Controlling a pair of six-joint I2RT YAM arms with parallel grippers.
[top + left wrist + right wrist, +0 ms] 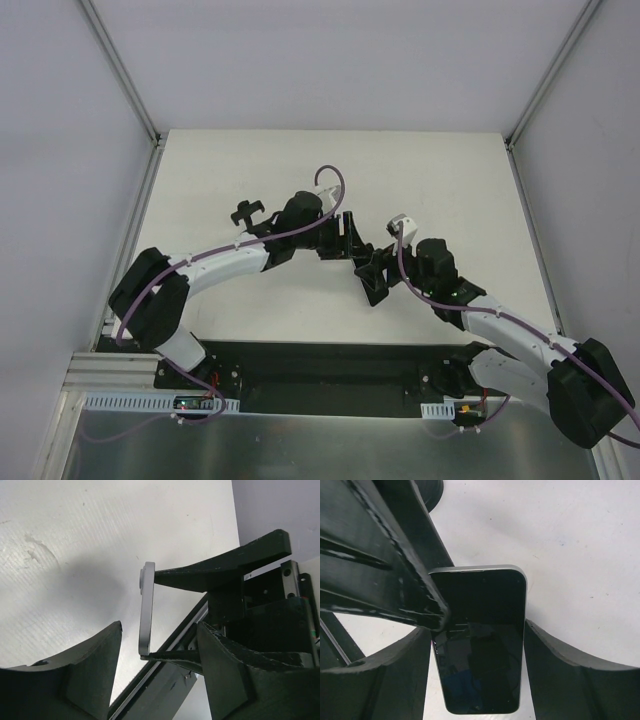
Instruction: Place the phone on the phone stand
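Note:
The phone (485,670), black with a glossy face, is held above the table between my right gripper's (477,630) two fingers, which press on its long edges. In the left wrist view the phone (145,610) shows edge-on as a thin grey slab clamped between those right fingers (220,567). My left gripper (159,630) is open, with one finger on each side of the phone and a gap to both. One left finger (395,580) crosses in front of the phone's upper corner. The phone stand (247,212) stands on the table just left of the left wrist. The phone itself can be made out in the top view.
The white table (450,180) has grey walls at the back and on both sides. Both grippers, left (345,238) and right (372,272), meet near the table's middle. The black base plate (320,365) lies along the near edge.

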